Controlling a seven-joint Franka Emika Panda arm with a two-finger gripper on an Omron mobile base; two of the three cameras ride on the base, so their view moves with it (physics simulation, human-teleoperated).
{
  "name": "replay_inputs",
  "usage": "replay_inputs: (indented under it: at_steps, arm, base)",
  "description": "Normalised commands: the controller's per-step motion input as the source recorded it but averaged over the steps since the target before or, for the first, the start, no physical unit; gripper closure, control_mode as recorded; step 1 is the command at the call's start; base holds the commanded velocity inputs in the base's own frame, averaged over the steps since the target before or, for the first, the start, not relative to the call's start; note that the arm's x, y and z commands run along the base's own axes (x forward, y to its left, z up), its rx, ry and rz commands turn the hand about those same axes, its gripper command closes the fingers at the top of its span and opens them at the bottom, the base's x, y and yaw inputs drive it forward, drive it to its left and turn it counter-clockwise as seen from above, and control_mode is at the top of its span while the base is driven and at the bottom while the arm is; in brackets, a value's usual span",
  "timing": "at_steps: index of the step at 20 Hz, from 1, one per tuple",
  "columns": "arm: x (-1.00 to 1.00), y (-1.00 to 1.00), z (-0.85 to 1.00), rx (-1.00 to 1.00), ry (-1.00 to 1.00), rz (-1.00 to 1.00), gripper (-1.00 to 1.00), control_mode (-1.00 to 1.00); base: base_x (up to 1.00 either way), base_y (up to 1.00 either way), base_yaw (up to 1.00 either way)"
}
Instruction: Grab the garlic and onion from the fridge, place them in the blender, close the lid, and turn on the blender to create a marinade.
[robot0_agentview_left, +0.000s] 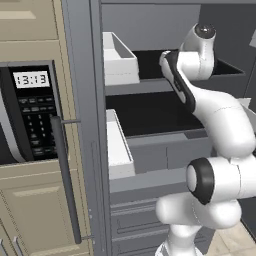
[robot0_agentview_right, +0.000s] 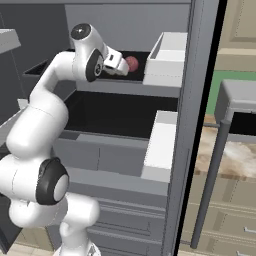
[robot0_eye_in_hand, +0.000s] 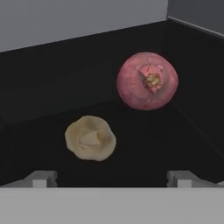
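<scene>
Reaching into the open fridge (robot0_agentview_left: 150, 165), the arm is stretched toward the upper dark shelf (robot0_agentview_right: 135, 82), so that the hand is brought level with what is stored there. Nearest in the hand view, the two fingertips (robot0_eye_in_hand: 40, 178) are seen standing wide apart and nothing is held between them; the jaws are released, presumably so that a round thing can be taken between them. Just beyond them, slightly to the left, the garlic (robot0_eye_in_hand: 90, 138) is found lying on the shelf, pale and lumpy. Farther back and to the right, the onion (robot0_eye_in_hand: 147, 81) is seen, reddish, close to the shelf's right wall and apart from the garlic. In the right base view the onion is glimpsed just past the hand. Both are kept on one shelf, so either can be reached from this pose; the garlic is judged the likelier first pick, being nearer. To the left of the fridge, the microwave (robot0_agentview_left: 30, 115) is set in the cabinets.
</scene>
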Motion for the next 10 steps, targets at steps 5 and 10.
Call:
replay_inputs:
  at_steps: [5,10]
  arm:
    - [0.39,0.0,-0.28,0.0,0.0,0.03,-1.0,-1.0]
    - [0.53,0.0,-0.27,0.0,0.0,0.05,-1.0,-1.0]
  base:
    - [0.0,0.0,0.0]
    - [0.0,0.0,0.0]
